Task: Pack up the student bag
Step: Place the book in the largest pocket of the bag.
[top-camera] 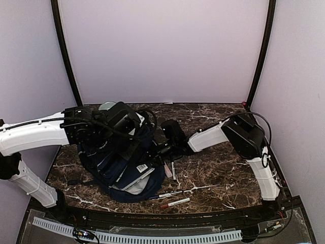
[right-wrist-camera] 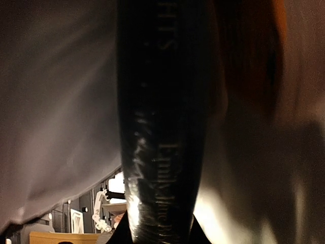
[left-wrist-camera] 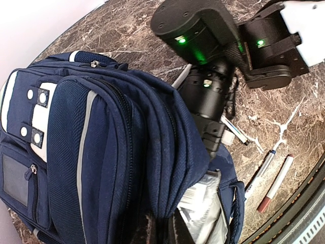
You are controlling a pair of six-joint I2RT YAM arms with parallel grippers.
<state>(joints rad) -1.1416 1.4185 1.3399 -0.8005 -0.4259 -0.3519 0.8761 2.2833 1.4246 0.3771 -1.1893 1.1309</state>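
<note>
The right gripper (left-wrist-camera: 214, 138) has its black fingers sunk into the open mouth of the student bag (left-wrist-camera: 101, 147), a large navy-blue fabric backpack with light grey patches and white stripes. From outside, the fingertips are hidden. Its own camera is filled by the dark, glossy spine of a book (right-wrist-camera: 162, 127) with faint pale lettering. The spine rises from between the jaws, which are clamped on it. Dim fabric blurs either side, and the covers cannot be made out.

The left gripper (top-camera: 124, 134) is closed over the far part of the bag. Its fingertips pinch the navy fabric.

The bag lies front pockets up at the left centre of the dark brown marble-patterned table (top-camera: 218, 168). Its mouth faces the near right, with crinkled silvery plastic (left-wrist-camera: 199, 206) showing inside. Just right of the mouth lie a white pen with a red cap (left-wrist-camera: 274, 184) and a white pen with a blue end (left-wrist-camera: 261, 170). A third pen (left-wrist-camera: 234, 131) is half covered by the right gripper.
</note>
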